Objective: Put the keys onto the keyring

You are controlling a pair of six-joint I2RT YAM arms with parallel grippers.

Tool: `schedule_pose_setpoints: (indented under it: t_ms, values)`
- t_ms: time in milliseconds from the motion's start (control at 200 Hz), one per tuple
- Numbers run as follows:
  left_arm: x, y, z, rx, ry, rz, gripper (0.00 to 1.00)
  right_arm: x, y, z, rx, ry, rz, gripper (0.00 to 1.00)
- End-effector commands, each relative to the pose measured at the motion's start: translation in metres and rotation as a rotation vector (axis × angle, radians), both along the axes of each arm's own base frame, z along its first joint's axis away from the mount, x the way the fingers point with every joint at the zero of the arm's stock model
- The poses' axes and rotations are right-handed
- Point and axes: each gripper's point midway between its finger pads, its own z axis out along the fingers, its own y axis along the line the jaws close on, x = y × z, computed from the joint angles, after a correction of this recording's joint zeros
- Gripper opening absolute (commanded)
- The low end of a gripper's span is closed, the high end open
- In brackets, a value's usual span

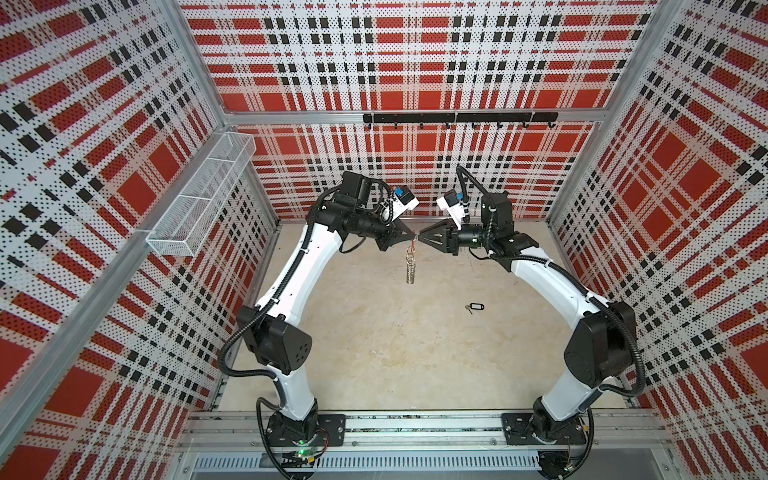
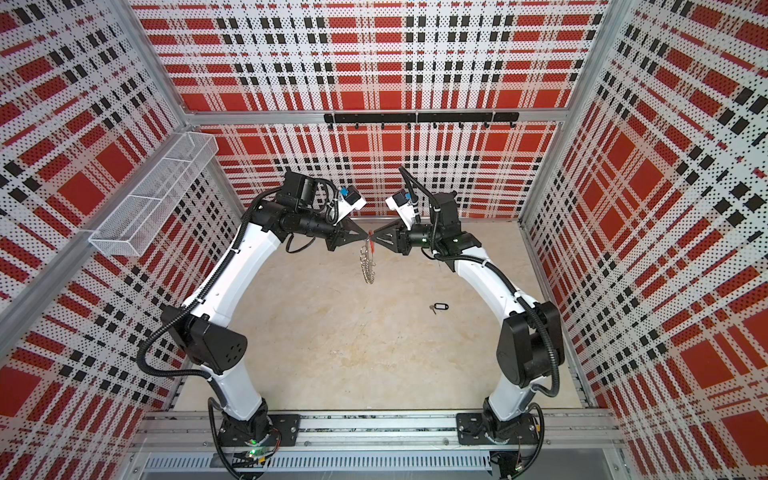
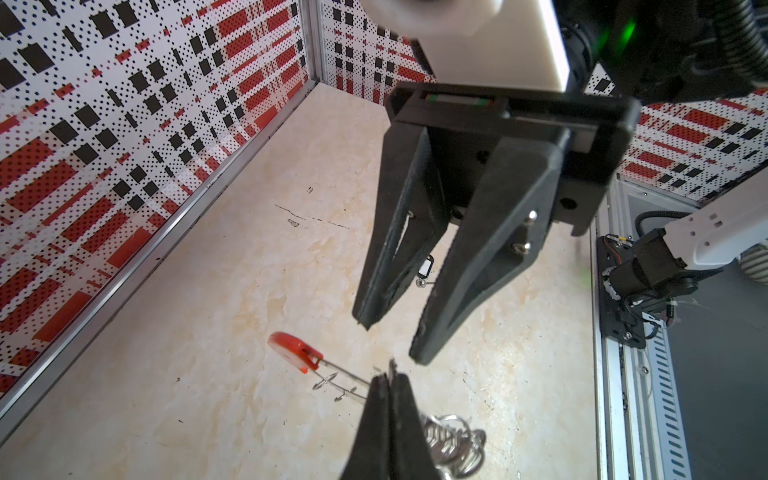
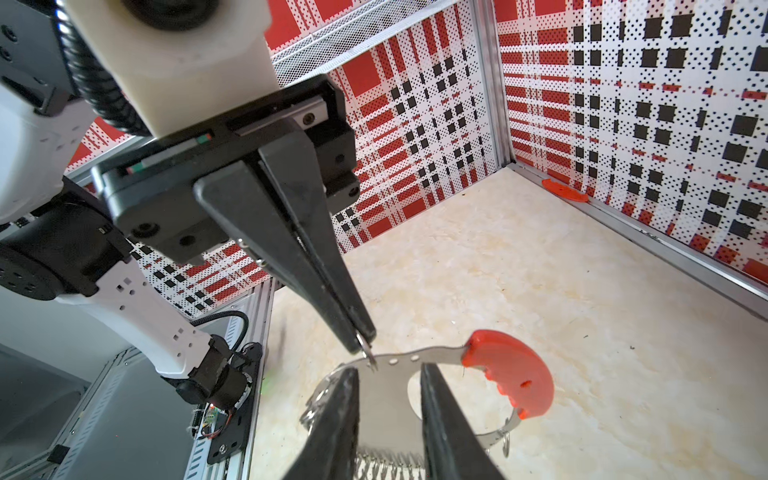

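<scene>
Nearest: keys (image 1: 476, 308) flat on table (image 1: 374, 365), well apart from both arms, not yet threaded. Beyond: keyring (image 4: 388, 407) dangling mid-air off left gripper (image 4: 361, 341), tips pinched on one thin split ring. Right gripper (image 3: 390, 340) jaws apart, close beside band. Risk: ring slips from pinch, or nudge from right sets keyring swinging, drops it. Table pale, marbled, scuffed. Plaid perforated walls (image 1: 415, 62); wire basket (image 1: 203, 195), hook rail (image 1: 459, 117) at back.

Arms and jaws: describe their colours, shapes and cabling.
The left arm and right arm have white shells, black joint housings and black corrugated cable conduit running alongside. Each ends in long black tapered jaws, topped by a white camera block with a blue connector.
</scene>
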Motion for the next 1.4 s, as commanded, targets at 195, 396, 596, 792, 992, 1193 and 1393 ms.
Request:
schedule_pose_setpoints:
  t_ms: [195,396,596,792,992,1193,1393]
  values:
    - [-0.005,-0.002,0.024,-0.044,-0.043,-0.023,0.01,-0.005,0.006,-0.005,0.005,-0.002,0.040,0.30]
    - [-0.006,-0.002,0.025,-0.045,-0.045,-0.023,0.00,-0.004,0.012,-0.004,0.005,-0.008,0.051,0.30]
    - [-0.007,-0.002,0.025,-0.046,-0.045,-0.025,0.00,-0.004,0.018,-0.001,0.011,-0.012,0.063,0.30]
    - [-0.008,-0.001,0.026,-0.047,-0.047,-0.026,0.00,-0.004,0.023,0.003,0.029,-0.014,0.074,0.27]
    - [-0.009,-0.001,0.025,-0.044,-0.043,-0.028,0.01,-0.004,0.027,0.007,0.035,-0.019,0.082,0.24]
    - [-0.009,-0.001,0.025,-0.046,-0.043,-0.030,0.01,0.000,0.028,0.015,0.047,-0.036,0.075,0.24]
    - [-0.010,-0.001,0.025,-0.045,-0.040,-0.029,0.01,0.000,0.028,0.022,0.063,-0.045,0.072,0.08]
